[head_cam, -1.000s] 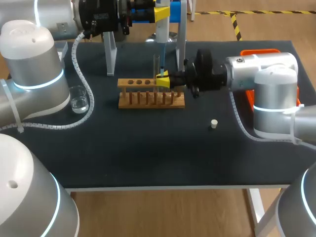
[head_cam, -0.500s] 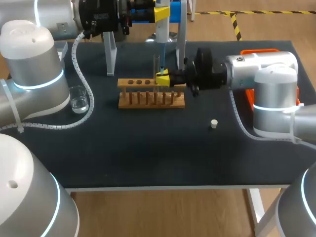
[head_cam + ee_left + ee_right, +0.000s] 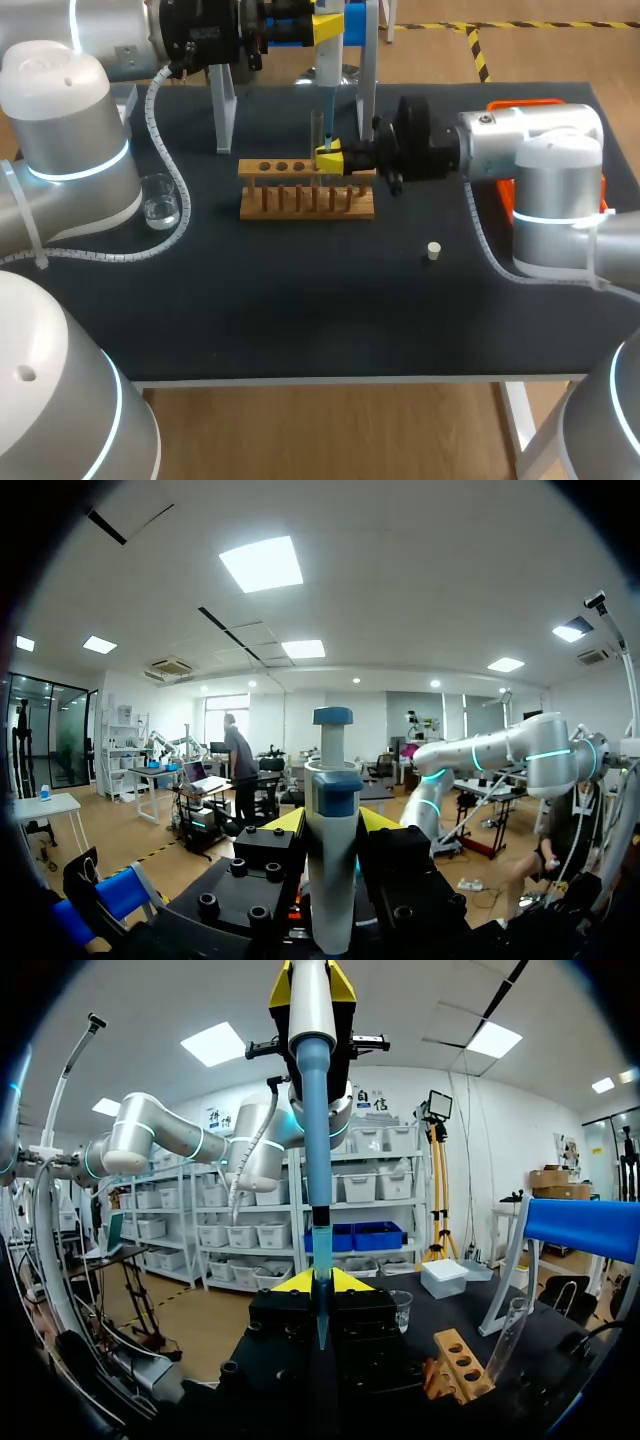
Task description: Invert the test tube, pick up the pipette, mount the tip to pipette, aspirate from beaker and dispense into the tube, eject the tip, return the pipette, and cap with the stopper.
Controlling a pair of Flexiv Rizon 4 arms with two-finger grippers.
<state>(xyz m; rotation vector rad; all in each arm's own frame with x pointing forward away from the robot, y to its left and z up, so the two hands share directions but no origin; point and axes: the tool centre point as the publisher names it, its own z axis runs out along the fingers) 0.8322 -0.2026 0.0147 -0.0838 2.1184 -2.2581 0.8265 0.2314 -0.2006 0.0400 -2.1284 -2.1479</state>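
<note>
**Head view.** The left gripper (image 3: 328, 25) is at far centre above the surface (image 3: 300, 310), its jaws closed on the pipette (image 3: 327, 68), which hangs upright. The pipette's blue tip (image 3: 327, 120) points down to the right gripper (image 3: 330, 160), which sits over the right part of the wooden rack (image 3: 300, 203). A clear test tube (image 3: 317, 130) stands upright just left of the blue tip. The beaker (image 3: 160, 200) is at the left, well apart from the rack. The stopper (image 3: 433, 251) lies on the surface, right of the rack and nearer.

**Left wrist view.** The pipette (image 3: 331, 820) stands clamped between the jaws.

**Right wrist view.** The blue tip (image 3: 318, 1190) comes down to the right gripper (image 3: 320, 1282). These jaws are nearly closed. The rack (image 3: 455, 1360) lies beside the gripper, with a test tube (image 3: 507, 1338) just beyond it. The beaker (image 3: 401, 1310) is ahead.
</note>
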